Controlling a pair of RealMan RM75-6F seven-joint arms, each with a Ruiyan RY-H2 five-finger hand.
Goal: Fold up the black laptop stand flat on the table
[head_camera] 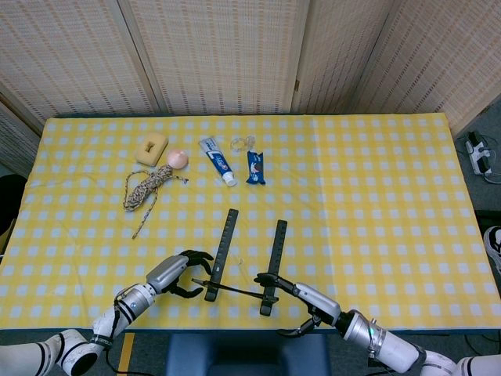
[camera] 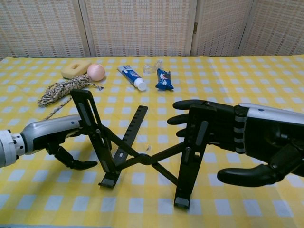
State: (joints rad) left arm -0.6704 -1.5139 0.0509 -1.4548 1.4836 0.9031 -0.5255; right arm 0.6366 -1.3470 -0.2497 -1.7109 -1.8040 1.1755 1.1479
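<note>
Yellow-checked cloth covers the worktop (head_camera: 376, 204); on it, between the robot hands, stands the black hinged metal laptop stand (camera: 142, 142), still unfolded. Right robot hand (camera: 213, 135) presses open-fingered against one rigid rail; left robot hand (camera: 61, 135) hangs loosely curled, empty. Stiff, light; best gripped by rails.

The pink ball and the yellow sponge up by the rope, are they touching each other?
Apart. The head view shows a strip of checked cloth between the sponge and the pink ball; in the chest view they overlap only by viewing angle.
</note>
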